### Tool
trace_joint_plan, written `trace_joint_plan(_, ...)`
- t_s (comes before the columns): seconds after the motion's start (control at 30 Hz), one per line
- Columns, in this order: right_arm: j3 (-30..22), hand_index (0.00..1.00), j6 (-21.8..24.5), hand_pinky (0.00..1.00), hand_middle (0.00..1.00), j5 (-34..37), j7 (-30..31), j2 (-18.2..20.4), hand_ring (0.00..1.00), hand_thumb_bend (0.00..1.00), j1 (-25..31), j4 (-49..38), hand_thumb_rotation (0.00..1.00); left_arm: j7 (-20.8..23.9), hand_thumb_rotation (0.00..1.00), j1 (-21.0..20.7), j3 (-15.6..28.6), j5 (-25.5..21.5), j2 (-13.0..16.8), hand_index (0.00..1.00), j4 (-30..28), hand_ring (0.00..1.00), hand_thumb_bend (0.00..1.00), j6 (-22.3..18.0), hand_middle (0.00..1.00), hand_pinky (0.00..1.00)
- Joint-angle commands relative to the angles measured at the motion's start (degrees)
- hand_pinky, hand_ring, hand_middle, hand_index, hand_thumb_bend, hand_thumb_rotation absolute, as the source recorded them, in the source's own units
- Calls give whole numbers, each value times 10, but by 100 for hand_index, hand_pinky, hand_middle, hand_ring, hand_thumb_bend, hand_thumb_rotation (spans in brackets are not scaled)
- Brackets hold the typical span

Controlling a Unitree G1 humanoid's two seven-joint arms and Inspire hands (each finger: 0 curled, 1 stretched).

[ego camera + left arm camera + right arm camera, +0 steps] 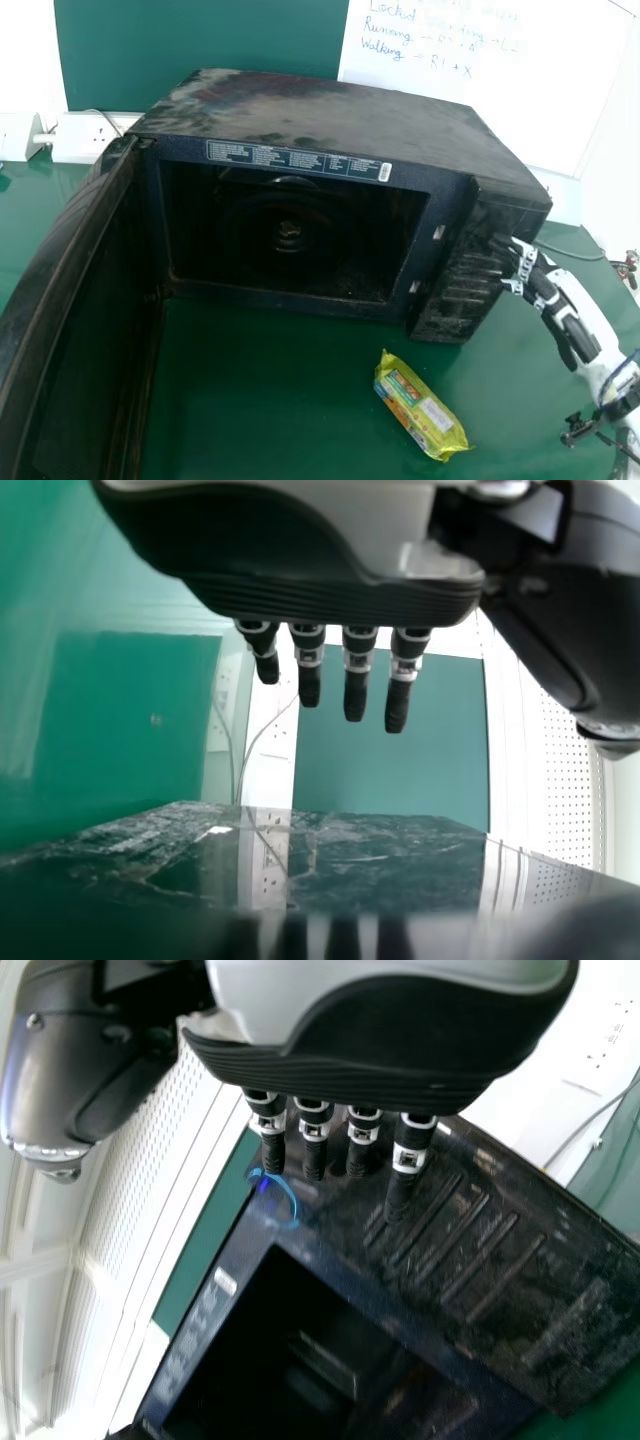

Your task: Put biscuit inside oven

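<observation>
Green table [250, 400], oven [310, 110], perhaps hub [289, 232] inside

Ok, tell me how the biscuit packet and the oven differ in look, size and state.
The biscuit packet is yellow-green with printed patches, while the oven is black with smudged surfaces. The biscuit packet is small and slim; the oven is far bigger and boxy. The biscuit packet looks closed, whereas the oven has its door swung wide open. Both rest on the green table.
</observation>
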Motion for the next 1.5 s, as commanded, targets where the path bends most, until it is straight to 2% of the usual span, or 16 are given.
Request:
trace_joint_plan(0.0,-1,100,-3,82,100,-15,-2,-18,94,91,12,-17,95,-4,62,5,-4,1,1,86,4,83,100,-6,90,61)
trace_joint_plan(0.07,-2,100,-4,81,100,-36,-8,-27,94,91,18,-32,95,-5,62,6,-4,5,-1,84,4,82,100,-9,88,61)
trace_joint_plan(0.17,-2,100,25,82,100,-63,-15,-48,94,90,28,-73,95,-4,60,10,-5,9,-2,85,1,83,100,-8,88,63)
trace_joint_plan(0.3,-3,100,51,82,100,-73,-6,-73,94,89,32,-104,95,-6,56,15,-5,0,0,86,-2,88,100,-4,89,75)
trace_joint_plan(0.37,-1,100,43,82,100,-96,-6,-86,94,89,35,-112,94,-11,57,17,-5,-8,3,86,0,88,100,-2,89,77)
trace_joint_plan(0.7,24,100,-59,80,100,-191,2,-132,92,86,32,-110,98,-3,71,14,-7,5,6,82,-4,77,100,4,83,65)
trace_joint_plan(0.9,40,100,-61,81,100,-229,24,-173,92,85,33,-127,100,8,71,7,-12,29,-1,83,-6,78,100,-3,84,64)
trace_joint_plan(1.0,49,100,-82,81,100,-233,30,-182,92,84,27,-125,99,7,70,6,-13,29,-3,81,-3,76,100,-7,82,60)
trace_joint_plan(1.1,60,100,-79,81,100,-239,40,-197,92,84,24,-129,99,5,68,7,-13,28,-2,80,1,75,100,-7,81,59)
trace_joint_plan(1.27,80,100,-75,83,100,-268,65,-235,92,84,13,-145,99,8,72,8,-8,27,1,82,-2,77,100,-5,84,63)
trace_joint_plan(1.47,97,100,-71,84,100,-288,89,-271,93,85,0,-163,97,11,74,12,-4,18,7,81,-8,77,100,2,83,61)
